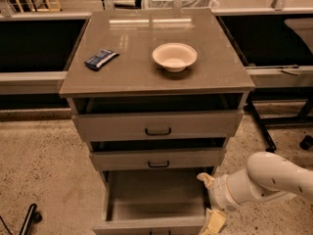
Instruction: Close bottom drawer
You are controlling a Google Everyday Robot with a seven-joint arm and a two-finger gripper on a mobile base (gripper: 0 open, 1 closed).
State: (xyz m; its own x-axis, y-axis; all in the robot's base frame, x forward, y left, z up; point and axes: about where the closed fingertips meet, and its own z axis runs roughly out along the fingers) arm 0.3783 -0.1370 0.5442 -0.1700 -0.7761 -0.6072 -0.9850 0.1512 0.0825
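A speckled beige floor [39, 165] surrounds a grey-brown cabinet [146, 80] with three drawers, seen from above and in front. The bottom drawer [156, 197] stands far open, its grey box interior facing up, and it lies just to the left of the gripper [210, 199]. The gripper sits low at the drawer's right side, near its front corner. Its two tan fingers [204, 178] are spread wide, one nearer the cabinet, the other nearer the drawer front, and they hold nothing. Whether they touch the drawer wall cannot be told. The white arm [274, 177] runs off to the right behind the gripper. Above and left of the gripper, the middle drawer [157, 159] is open a little. Higher still, the top drawer [157, 125] is also open a little. On the cabinet top, well beyond the gripper, rest a pale bowl [174, 57] and, further left, a dark packet [101, 59]
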